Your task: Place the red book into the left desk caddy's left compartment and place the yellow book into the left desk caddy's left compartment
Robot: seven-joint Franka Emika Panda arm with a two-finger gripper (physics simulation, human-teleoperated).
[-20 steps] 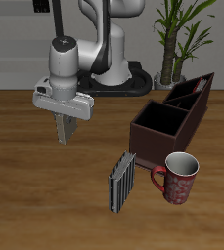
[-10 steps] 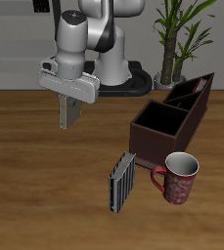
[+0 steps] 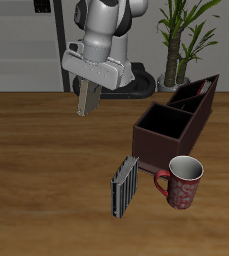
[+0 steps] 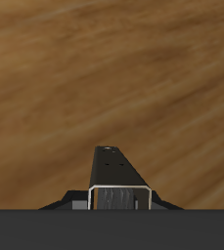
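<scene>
My gripper [image 3: 89,92] hangs high over the back of the table, shut on the yellow book [image 3: 86,103], a thin grey slab that sticks down from the fingers at a tilt. In the wrist view the book [image 4: 118,171] shows edge-on over bare wood. The left desk caddy [image 3: 208,92], dark brown with a tall slanted wall, stands at the back beside the plant. A strip of the red book [image 3: 189,92] shows inside it; which compartment holds it I cannot tell. The gripper is well apart from this caddy.
A bigger, boxier dark brown compartment forms the front of the caddy. A red patterned mug [image 3: 183,181] sits near the table's front edge, with a larger grey striped book [image 3: 124,185] standing beside it. A potted plant [image 3: 176,45] is behind the caddy.
The arm has risen and swung toward the back of the table and toward the caddy, carrying the grey book, which now tilts more.
</scene>
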